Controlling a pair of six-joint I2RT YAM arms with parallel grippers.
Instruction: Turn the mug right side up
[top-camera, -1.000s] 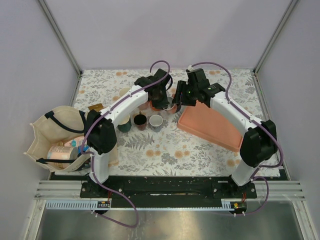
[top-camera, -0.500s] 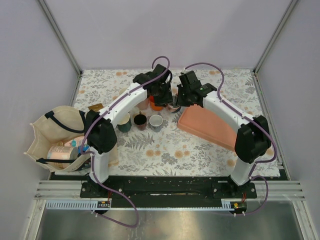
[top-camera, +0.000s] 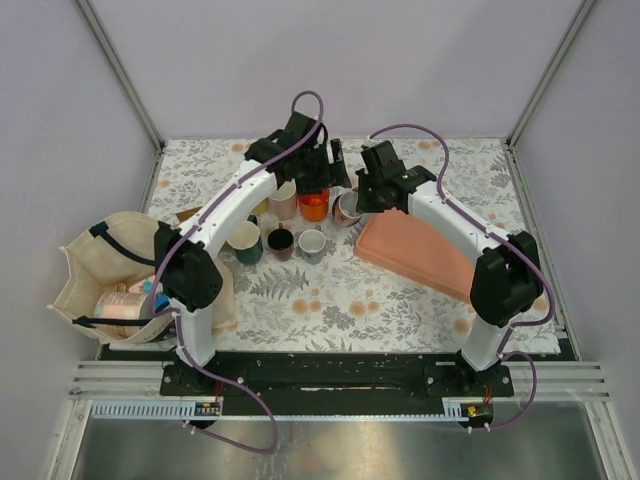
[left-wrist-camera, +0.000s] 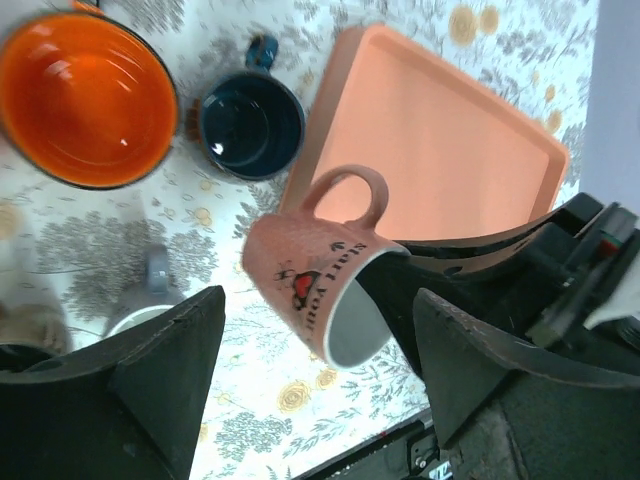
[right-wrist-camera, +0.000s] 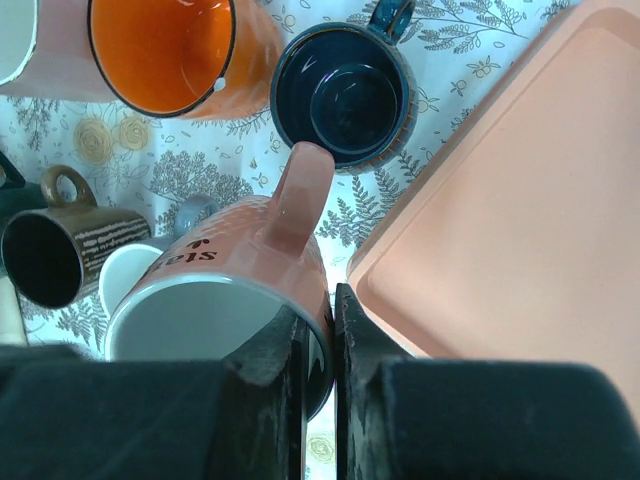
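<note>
**Item: pink mug** (right-wrist-camera: 235, 265). Speckled, white inside, dark lettering on the wall. It lies tilted on its side, handle pointing towards the navy mug (right-wrist-camera: 345, 88), mouth facing the right wrist camera. It sits above the floral tablecloth (top-camera: 330, 300), just beside the near-left corner of the salmon tray (right-wrist-camera: 520, 220).

**Right gripper** (right-wrist-camera: 317, 340). Pressed onto the pink mug's rim, one finger inside the mouth and one outside.

**Left gripper** (left-wrist-camera: 318, 298). Jaws spread wide, nothing between them; its fingers (left-wrist-camera: 165, 370) frame the pink mug from above without touching it.

**Other holdings**
- Orange mug (right-wrist-camera: 175, 45), upright, touching or nearly touching the navy mug.
- Navy mug, upright, between the orange mug and the tray.
- Brown mug (right-wrist-camera: 60, 250), upright.
- Grey mug (left-wrist-camera: 140, 310), partly hidden.
- Teal mug (top-camera: 247, 243), at the left end of the cluster.
- Canvas tote bag (top-camera: 95, 262), at the table's left edge, with packets inside.
</note>
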